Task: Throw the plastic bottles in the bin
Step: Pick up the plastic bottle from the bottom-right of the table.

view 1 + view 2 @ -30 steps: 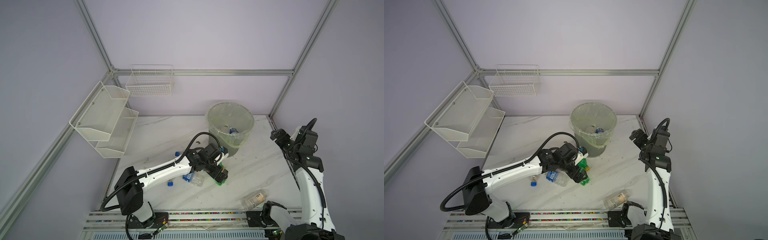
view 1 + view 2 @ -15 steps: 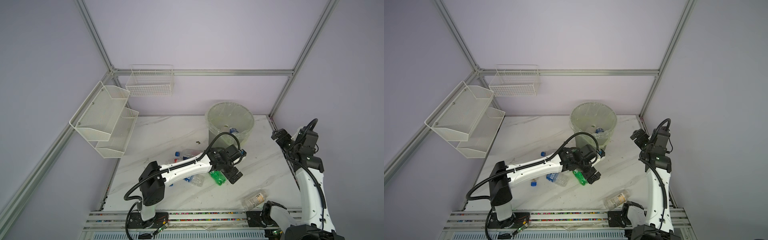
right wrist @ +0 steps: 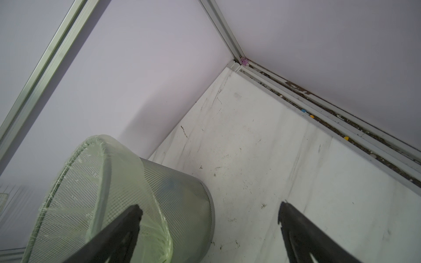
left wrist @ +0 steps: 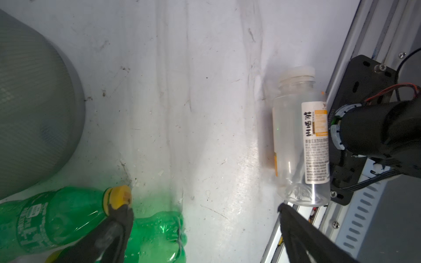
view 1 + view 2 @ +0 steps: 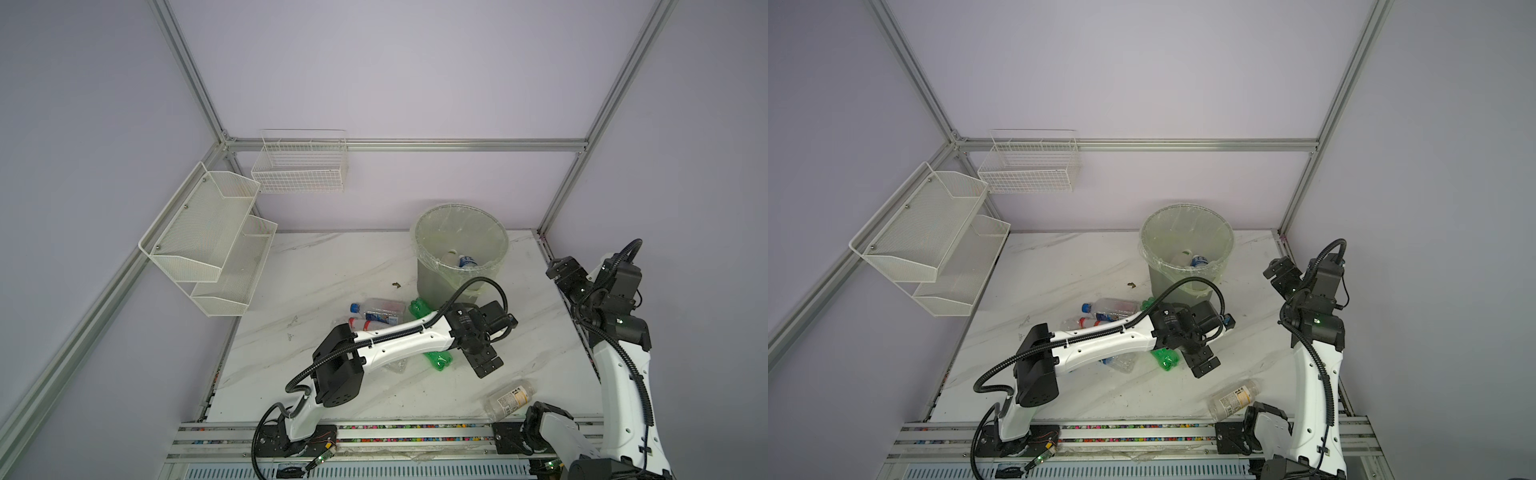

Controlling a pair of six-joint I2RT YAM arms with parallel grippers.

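Observation:
The bin stands at the back right of the table; a blue-labelled bottle and a cloudy white one lie inside. My left gripper hangs open and empty over bare table, between a green bottle and a clear white-labelled bottle at the front edge. The left wrist view shows that clear bottle beyond one finger and a yellow-capped green bottle by the other. More plastic bottles lie left of the bin. My right gripper is open, raised right of the bin.
White mesh shelves and a wire basket hang on the left and back walls. The right arm's base sits right beside the clear bottle on the front rail. A crushed clear bottle lies under the left arm.
My left arm has swung right, from over the bottle cluster to the front right part of the table, staying open. The right arm has hardly moved.

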